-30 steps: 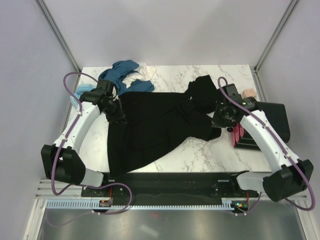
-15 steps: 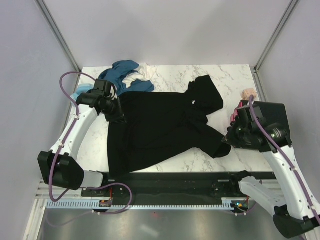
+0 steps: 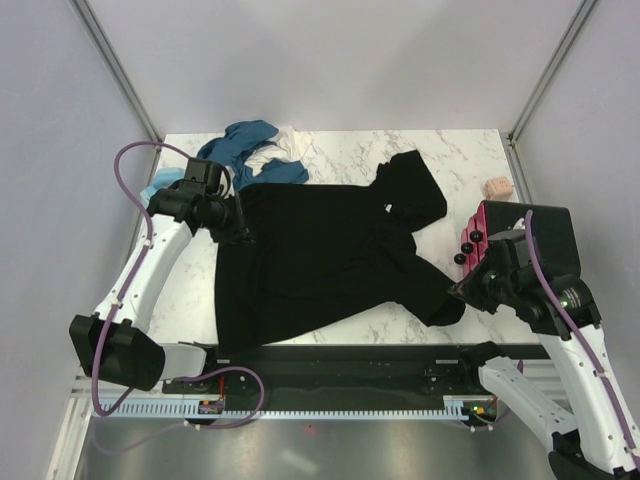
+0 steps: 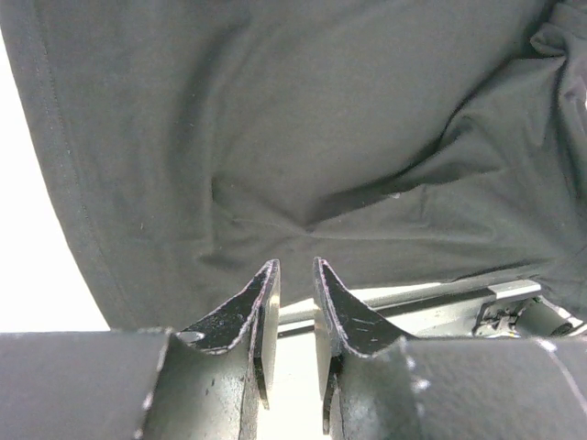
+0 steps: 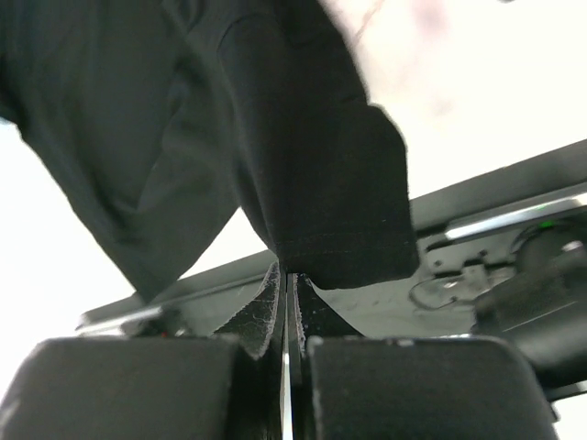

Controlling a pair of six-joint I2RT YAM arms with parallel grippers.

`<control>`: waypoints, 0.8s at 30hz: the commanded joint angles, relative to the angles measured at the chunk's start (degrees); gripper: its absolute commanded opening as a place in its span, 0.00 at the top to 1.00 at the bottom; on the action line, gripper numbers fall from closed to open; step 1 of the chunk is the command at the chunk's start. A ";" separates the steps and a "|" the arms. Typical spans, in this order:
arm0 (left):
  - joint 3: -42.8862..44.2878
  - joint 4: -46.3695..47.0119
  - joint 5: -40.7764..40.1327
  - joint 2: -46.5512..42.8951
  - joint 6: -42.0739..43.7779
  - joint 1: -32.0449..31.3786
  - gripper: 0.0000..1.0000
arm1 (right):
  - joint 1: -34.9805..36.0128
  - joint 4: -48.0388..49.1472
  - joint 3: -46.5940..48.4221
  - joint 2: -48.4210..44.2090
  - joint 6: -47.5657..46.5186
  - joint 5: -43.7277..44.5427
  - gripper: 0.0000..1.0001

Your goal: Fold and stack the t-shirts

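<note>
Pinching a sleeve hem, the right gripper (image 5: 286, 275) has its jaws pressed together on the black t-shirt (image 3: 320, 260), just over the near edge of the table (image 3: 450, 160). Only a thin strip of hem sits between the jaws, so a hard tug would likely pull it free. Drawn further outward from this gripper, the sleeve would hang off the table and take more cloth with it.

The shirt stretches away to the left gripper (image 4: 293, 275) at its other side. Those jaws stand narrowly apart with their tips well above the cloth, where creases gather; they do not pinch it. If they stay so, the whole shirt would slide instead of spreading flat.

Just beside the right gripper, on its outer side, sits a black box (image 3: 550, 235), close enough to be knocked. Beyond the box lies a small pinkish block (image 3: 497, 187). Just beyond the left gripper, a heap of blue shirts (image 3: 245, 150) touches the black shirt's far edge and could be dragged along.
</note>
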 commanded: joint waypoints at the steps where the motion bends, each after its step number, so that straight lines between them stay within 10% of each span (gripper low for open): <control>1: 2.94 -0.97 0.34 -1.20 1.26 -0.64 0.71 | 0.18 -6.46 0.60 1.14 -3.46 8.90 1.00; 13: 6.29 -2.91 -1.69 1.09 1.52 -1.17 0.72 | 0.18 -6.46 -8.73 -4.85 6.92 13.83 1.00; 20: 7.17 -2.91 -2.04 2.93 1.61 -1.35 0.72 | 0.18 -5.14 -1.00 0.68 0.67 21.65 0.66; 24: 6.91 -2.56 -1.95 3.73 1.61 -1.44 0.72 | 0.18 1.32 2.44 4.55 -4.69 20.17 0.66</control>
